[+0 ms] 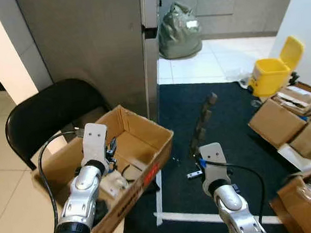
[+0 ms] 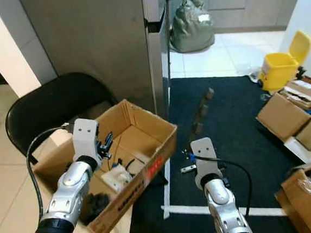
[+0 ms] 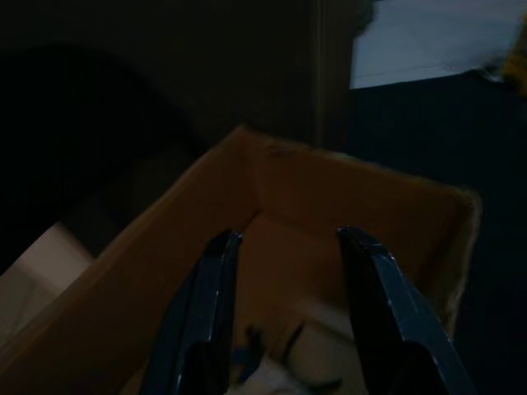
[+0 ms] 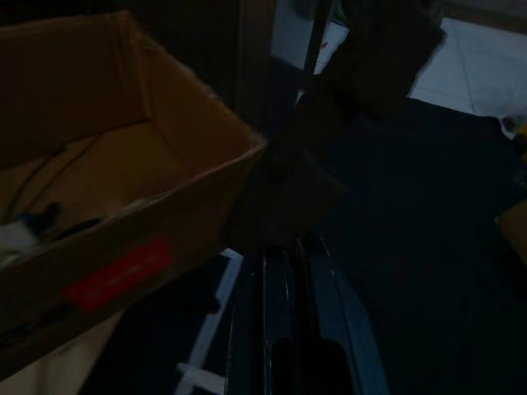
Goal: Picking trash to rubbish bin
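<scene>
An open cardboard box rests on a black chair and holds a white scrap, cables and a black lump. My left gripper hovers over the inside of the box, its fingers open with nothing between them. My right gripper is to the right of the box, above the dark carpet. It is shut on a long dark brown crumpled strip that sticks up and away from the fingers.
A yellow bin with its lid up stands at the far right, beside several cardboard boxes. A grey-green rubbish bag sits on the tiles beyond. A tall grey cabinet rises behind the chair. A small white piece is part of my right gripper.
</scene>
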